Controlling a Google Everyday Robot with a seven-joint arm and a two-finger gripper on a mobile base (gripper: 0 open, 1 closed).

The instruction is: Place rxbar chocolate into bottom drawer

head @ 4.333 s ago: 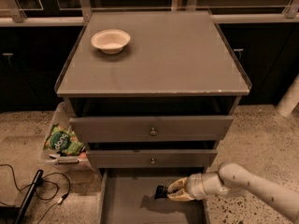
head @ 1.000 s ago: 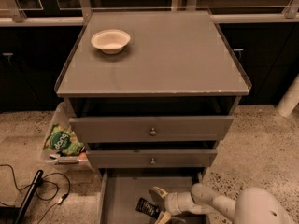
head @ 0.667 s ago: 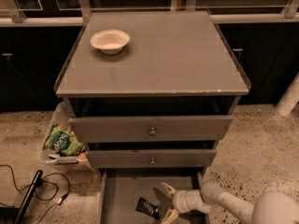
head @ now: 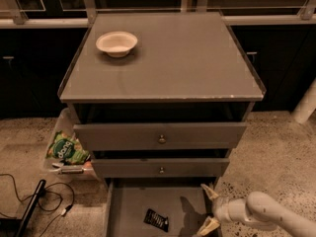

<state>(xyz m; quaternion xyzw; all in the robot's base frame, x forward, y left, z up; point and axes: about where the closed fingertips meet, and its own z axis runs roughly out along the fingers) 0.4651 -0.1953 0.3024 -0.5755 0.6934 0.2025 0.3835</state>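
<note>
The rxbar chocolate [head: 156, 219], a small black wrapper with pale lettering, lies flat on the floor of the pulled-out bottom drawer [head: 128, 204], near its front middle. My gripper [head: 209, 209] is open and empty over the drawer's right side, to the right of the bar and clear of it. Its two pale fingers [head: 209, 191] are spread apart, one toward the cabinet and one toward the front. The white arm runs off to the lower right.
The grey cabinet top [head: 163, 58] carries a white bowl [head: 116, 43] at its back left. The two upper knobbed drawers [head: 160, 136] stand slightly open. A green snack bag [head: 66, 148] lies in a bin left of the cabinet. Black cables [head: 34, 201] lie on the floor.
The gripper held the bar over the drawer, set it on the drawer floor and opened. It has since drawn back to the right and up a little, away from the bar.
</note>
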